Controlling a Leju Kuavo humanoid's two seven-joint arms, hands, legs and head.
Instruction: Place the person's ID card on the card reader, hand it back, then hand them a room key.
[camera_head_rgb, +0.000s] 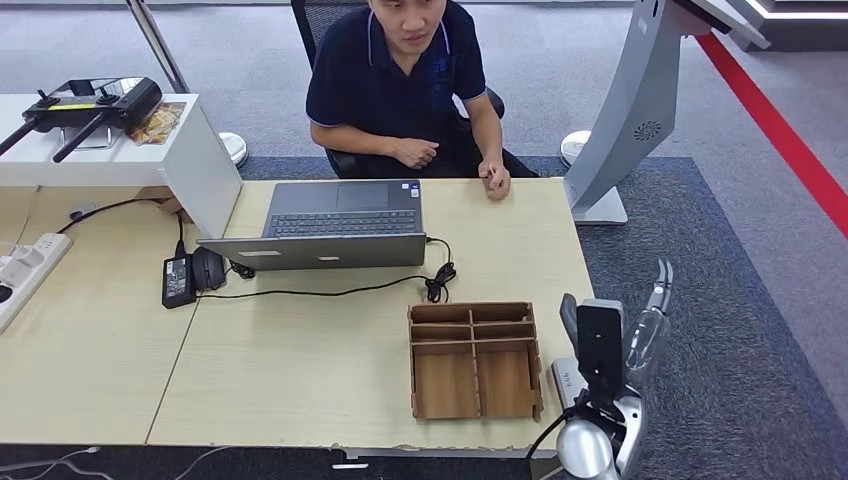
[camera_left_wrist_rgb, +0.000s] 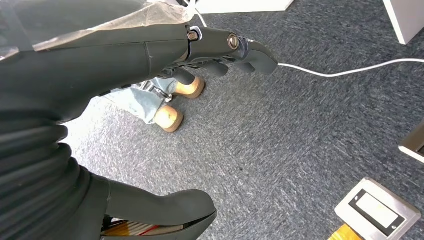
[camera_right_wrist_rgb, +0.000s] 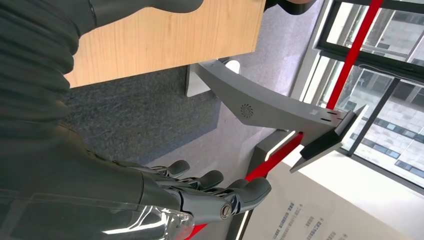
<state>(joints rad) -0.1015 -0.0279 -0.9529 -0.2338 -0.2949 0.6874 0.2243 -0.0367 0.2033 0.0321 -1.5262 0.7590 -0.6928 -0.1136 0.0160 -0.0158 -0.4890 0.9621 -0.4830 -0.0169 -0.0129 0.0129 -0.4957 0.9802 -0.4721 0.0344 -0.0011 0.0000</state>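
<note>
Grey device (camera_head_rgb: 563, 378): small, flat, just right of the wooden tray (camera_head_rgb: 474, 358), at the desk (camera_head_rgb: 300, 370) edge. Partly hidden behind the right arm, so I cannot tell whether it is the card reader. No card or key can be made out in the tray compartments from the head view.

Right robot hand (camera_head_rgb: 648, 335): raised to the right of the tray, off the desk edge and above the dark carpet (camera_head_rgb: 720, 330). Fingers (camera_right_wrist_rgb: 215, 186) are stretched out and apart, thumb wide of them, nothing held.

Left robot hand (camera_left_wrist_rgb: 150, 60): hangs over grey carpet. Fingers (camera_left_wrist_rgb: 250, 52) lightly bent, thumb (camera_left_wrist_rgb: 170, 207) well apart from them, nothing between.

Person (camera_head_rgb: 400, 80): seated at the far side of the desk from the tray, dark polo shirt. One closed hand (camera_head_rgb: 494, 182) rests on the desk edge beyond the tray; its contents cannot be told.

Laptop (camera_head_rgb: 335, 225): open, beyond the tray and to its left. Its black cable (camera_head_rgb: 436, 280) is coiled between laptop and tray.

Grey kiosk stand (camera_head_rgb: 640, 110): beyond the tray to the right, base on the floor.
</note>
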